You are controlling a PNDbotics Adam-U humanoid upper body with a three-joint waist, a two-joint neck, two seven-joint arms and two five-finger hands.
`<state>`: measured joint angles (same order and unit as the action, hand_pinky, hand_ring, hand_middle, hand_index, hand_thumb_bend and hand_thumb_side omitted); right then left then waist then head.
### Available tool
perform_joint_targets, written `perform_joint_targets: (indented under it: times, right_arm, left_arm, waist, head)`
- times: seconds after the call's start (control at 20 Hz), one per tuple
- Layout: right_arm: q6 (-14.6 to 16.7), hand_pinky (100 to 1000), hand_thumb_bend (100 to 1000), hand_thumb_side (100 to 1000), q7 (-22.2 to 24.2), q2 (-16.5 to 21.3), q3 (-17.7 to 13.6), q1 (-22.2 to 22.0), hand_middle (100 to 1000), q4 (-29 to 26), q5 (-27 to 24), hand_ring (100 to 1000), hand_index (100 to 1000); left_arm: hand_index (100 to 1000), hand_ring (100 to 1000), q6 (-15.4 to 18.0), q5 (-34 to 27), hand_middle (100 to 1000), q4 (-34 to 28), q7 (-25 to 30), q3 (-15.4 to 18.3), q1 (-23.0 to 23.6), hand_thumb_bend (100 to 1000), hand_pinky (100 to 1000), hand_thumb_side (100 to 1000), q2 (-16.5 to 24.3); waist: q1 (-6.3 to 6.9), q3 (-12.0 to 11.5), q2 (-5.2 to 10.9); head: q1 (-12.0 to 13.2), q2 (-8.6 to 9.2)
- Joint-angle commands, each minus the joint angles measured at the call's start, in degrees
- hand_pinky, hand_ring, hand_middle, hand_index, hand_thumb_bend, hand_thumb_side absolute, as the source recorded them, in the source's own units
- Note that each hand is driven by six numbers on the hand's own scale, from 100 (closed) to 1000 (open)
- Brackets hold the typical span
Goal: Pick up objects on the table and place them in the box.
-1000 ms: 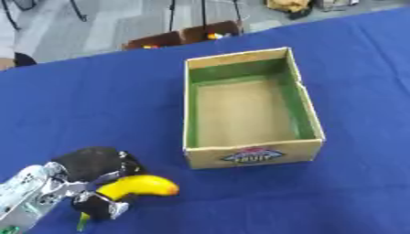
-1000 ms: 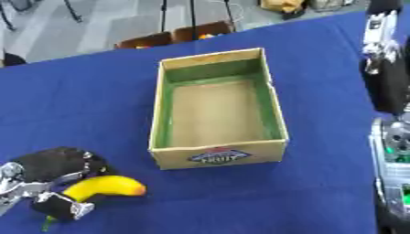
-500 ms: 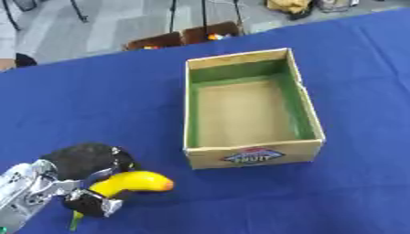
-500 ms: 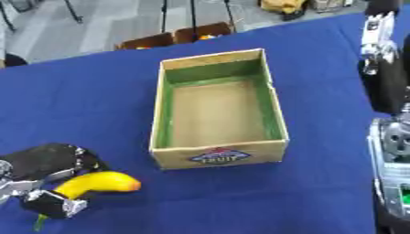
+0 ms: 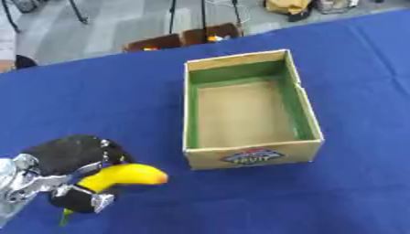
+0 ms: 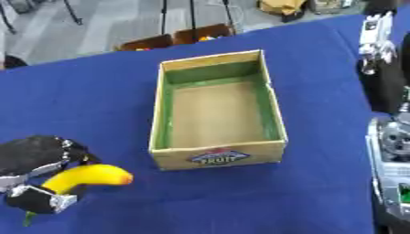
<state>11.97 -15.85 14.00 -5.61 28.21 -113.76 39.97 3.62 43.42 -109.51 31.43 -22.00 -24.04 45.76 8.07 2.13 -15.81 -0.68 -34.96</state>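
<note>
Left hand (image 5: 68, 176) curled around a yellow banana (image 5: 120, 176) at mid-length, probably light, smooth and easily bruised, beside the open box (image 5: 250, 155).

Yellow banana (image 5: 120, 176); tan box (image 5: 250, 156), green inner walls; blue tablecloth (image 5: 112, 100).

Left hand (image 5: 68, 171): black padded back, silver metal joints. Right arm (image 6: 392, 151): black casing, silver-grey segments.
</note>
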Motion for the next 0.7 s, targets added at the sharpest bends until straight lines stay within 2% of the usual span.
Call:
perform_joint_targets:
  times: [0.05,0.1,0.15,0.5,0.7]
  right_arm:
    - [0.10,747,100,1000,-0.27,0.97,-0.12,0.53,514,-0.83,-0.07,813,837]
    - [0.12,747,100,1000,-0.28,0.96,-0.11,0.56,513,-0.83,-0.06,813,837]
    - [0.12,746,100,1000,-0.27,0.96,-0.09,0.59,514,-0.83,-0.05,812,837]
    - [0.18,746,100,1000,-0.23,0.88,0.03,0.54,514,-0.83,-0.04,812,837]
    - [0.24,746,100,1000,-0.14,0.86,0.15,0.44,514,-0.83,-0.05,812,837]
  left_arm:
    - [654,423,-0.82,-1.05,552,-3.40,-0.28,2.82,-0.77,100,285,273,2.93]
    - [654,421,-1.08,-1.38,548,-4.14,-0.40,3.46,-1.12,100,281,322,2.95]
    - [654,420,-1.26,-1.72,547,-4.62,-0.52,4.04,-1.51,100,279,271,2.95]
    - [650,413,-0.51,-2.64,545,-5.08,-1.71,6.18,-5.29,100,264,263,2.85]
    - [651,411,-1.20,-3.58,546,-5.08,-1.59,7.33,-7.88,100,258,258,2.95]
  waist:
    - [-0.22,-0.14,1.28]
    - [-0.25,-0.13,1.29]
    - [-0.27,-0.10,1.31]
    - [-0.24,-0.10,1.65]
    - [-0.07,0.08,1.94]
  head:
    - [-0.26,0.81]
    - [-0.31,0.84]
    - [-0.35,0.86]
    - [-0.48,1.12]
    - [-0.46,1.10]
